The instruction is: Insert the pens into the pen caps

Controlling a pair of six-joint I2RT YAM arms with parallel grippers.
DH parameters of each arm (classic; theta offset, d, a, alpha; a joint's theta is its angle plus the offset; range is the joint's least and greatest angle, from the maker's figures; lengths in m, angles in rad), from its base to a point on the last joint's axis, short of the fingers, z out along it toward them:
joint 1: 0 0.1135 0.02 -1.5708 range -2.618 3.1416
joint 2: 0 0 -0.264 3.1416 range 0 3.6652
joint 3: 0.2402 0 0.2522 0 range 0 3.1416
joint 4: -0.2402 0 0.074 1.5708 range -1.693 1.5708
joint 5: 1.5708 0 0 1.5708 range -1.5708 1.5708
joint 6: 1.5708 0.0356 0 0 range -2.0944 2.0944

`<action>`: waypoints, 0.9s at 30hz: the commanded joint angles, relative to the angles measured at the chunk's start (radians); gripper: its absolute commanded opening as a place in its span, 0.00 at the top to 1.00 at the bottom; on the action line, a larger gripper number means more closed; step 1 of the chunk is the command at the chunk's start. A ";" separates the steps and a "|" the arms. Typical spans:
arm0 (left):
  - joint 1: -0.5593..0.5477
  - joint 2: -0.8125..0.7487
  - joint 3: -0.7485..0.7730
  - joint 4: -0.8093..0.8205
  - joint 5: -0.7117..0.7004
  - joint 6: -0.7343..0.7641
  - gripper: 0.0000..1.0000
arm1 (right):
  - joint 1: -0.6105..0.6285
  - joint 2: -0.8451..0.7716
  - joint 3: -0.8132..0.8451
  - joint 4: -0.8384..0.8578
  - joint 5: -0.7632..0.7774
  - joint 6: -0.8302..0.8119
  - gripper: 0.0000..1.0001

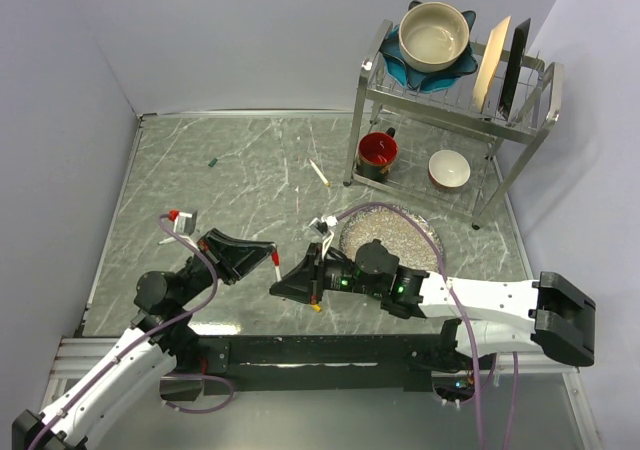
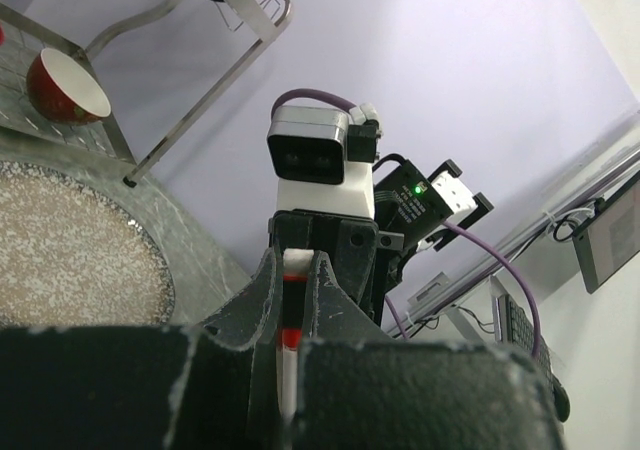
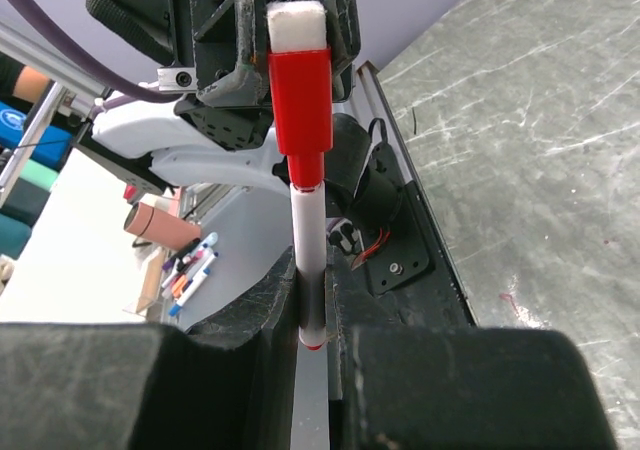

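A white-barrelled pen (image 3: pixel 308 235) with a red cap (image 3: pixel 300 100) on its far end spans the gap between my two grippers, above the table's near middle. My right gripper (image 3: pixel 312 282) is shut on the white barrel. My left gripper (image 2: pixel 293 270) is shut on the red cap end (image 2: pixel 290 338). In the top view the red cap (image 1: pixel 274 261) sits between the left gripper (image 1: pixel 262 255) and the right gripper (image 1: pixel 287 282). A second pen (image 1: pixel 319 173) lies mid-table. The dark green cap (image 1: pixel 212 160) lies far left. A small yellow piece (image 1: pixel 316 308), seemingly the yellow cap, lies under the right gripper. The third pen is hidden.
A speckled plate (image 1: pixel 392 238) lies just right of the grippers. A dish rack (image 1: pixel 452 110) at the back right holds a red mug (image 1: pixel 378 153), a small bowl (image 1: pixel 449 169), a large bowl and upright plates. The table's near edge is a black rail (image 1: pixel 320 348).
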 commanded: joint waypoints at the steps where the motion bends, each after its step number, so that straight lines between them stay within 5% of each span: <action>1: -0.005 -0.017 -0.010 0.030 0.055 -0.018 0.99 | -0.002 -0.025 0.082 -0.014 0.080 -0.029 1.00; 6: -0.005 -0.009 -0.011 0.019 0.069 -0.007 0.91 | -0.004 -0.041 0.094 -0.034 0.077 -0.058 1.00; 10: -0.005 -0.019 0.028 -0.042 0.052 0.027 0.58 | -0.004 -0.045 0.073 -0.018 0.049 -0.060 1.00; 16: -0.005 0.011 0.099 -0.096 0.043 0.093 0.33 | 0.000 -0.030 0.093 -0.066 0.023 -0.061 1.00; 20: -0.005 0.058 0.128 -0.116 0.046 0.126 0.27 | -0.001 -0.027 0.084 -0.046 0.006 -0.052 1.00; 27: -0.005 0.066 0.133 -0.113 0.038 0.142 0.34 | 0.000 -0.030 0.077 -0.044 0.000 -0.050 1.00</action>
